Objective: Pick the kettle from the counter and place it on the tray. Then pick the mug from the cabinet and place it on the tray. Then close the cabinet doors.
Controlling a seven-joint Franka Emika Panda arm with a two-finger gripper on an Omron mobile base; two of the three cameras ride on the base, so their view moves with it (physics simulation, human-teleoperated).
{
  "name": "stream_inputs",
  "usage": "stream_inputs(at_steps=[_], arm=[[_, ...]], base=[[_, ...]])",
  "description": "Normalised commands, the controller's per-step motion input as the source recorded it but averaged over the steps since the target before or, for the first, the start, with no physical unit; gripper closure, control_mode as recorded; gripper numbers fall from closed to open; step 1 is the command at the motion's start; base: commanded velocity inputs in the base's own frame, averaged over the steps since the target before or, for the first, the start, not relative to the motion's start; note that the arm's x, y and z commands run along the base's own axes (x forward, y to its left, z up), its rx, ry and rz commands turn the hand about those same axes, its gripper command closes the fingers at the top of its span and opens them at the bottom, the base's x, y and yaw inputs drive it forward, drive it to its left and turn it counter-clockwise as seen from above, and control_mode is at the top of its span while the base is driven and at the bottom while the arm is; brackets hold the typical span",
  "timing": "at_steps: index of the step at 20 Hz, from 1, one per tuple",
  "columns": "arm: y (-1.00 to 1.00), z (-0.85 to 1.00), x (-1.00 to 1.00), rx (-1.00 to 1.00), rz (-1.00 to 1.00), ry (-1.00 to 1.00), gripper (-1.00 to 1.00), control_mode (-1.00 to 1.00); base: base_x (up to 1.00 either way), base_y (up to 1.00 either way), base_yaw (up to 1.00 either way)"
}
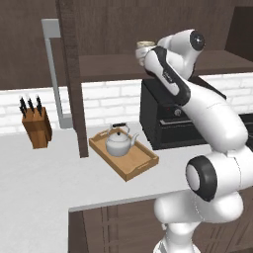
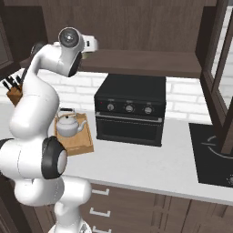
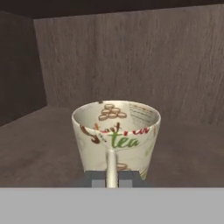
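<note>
The beige mug with "tea" print stands upright on the cabinet's plank shelf, its thin handle facing me. My gripper has a fingertip pressed on each side of that handle, shut on it. From the left base view the mug peeks out beside the wrist, high at the shelf. The silver-grey kettle sits on the wooden tray on the counter; it shows again on the tray behind my arm.
A black oven stands under the shelf, right of the tray. One open cabinet door with a long bar handle hangs left of the tray, another door far right. A knife block and a cooktop flank the counter.
</note>
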Motion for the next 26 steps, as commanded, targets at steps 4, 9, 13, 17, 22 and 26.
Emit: stream_inputs(at_steps=[4,9,13,17,22,26], arm=[[-0.02,0.11,-0.95,0.0,0.18,-0.01,1.0,-1.0],[-0.11,0.0,-1.0,0.0,0.18,-0.04,1.0,-1.0],[-0.09,-0.06,-1.0,0.0,0.2,0.0,1.0,-1.0],[0.0,-0.33,-0.99,0.0,0.22,0.0,1.0,-1.0],[0.06,-0.57,-0.7,-0.1,0.23,0.03,1.0,-1.0],[0.05,-0.7,-0.27,-0.14,0.18,0.07,1.0,-1.0]], base=[[0.0,0.0,0.0],[0.0,0.0,0.0],[0.0,0.0,0.0],[0.0,0.0,0.0],[0.0,0.0,0.0],[0.0,0.0,0.0]])
